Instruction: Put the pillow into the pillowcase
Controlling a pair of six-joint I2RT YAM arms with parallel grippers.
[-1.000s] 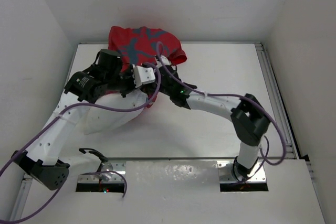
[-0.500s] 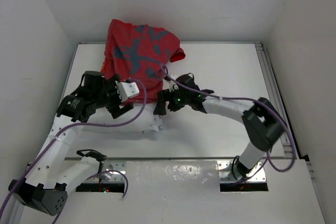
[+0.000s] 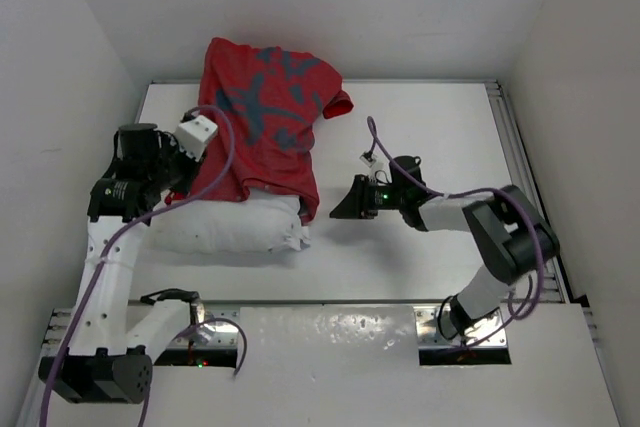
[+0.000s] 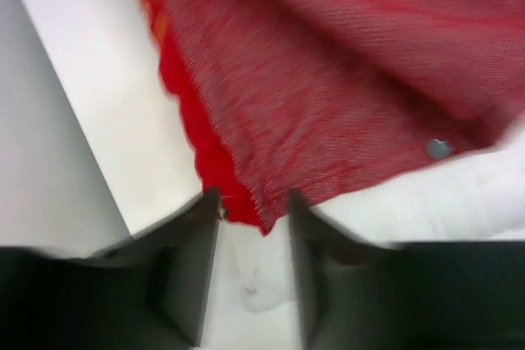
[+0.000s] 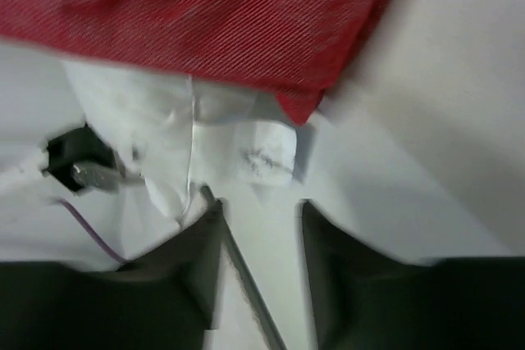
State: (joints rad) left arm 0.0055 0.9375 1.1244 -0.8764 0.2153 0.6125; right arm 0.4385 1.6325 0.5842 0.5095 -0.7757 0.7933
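pillowcase (image 3: 265, 117) covers far side of pillow (image 3: 225, 230), near side showing.

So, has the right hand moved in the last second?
Yes. The right hand has drawn off the pillowcase, rightward and toward the near edge of the table.
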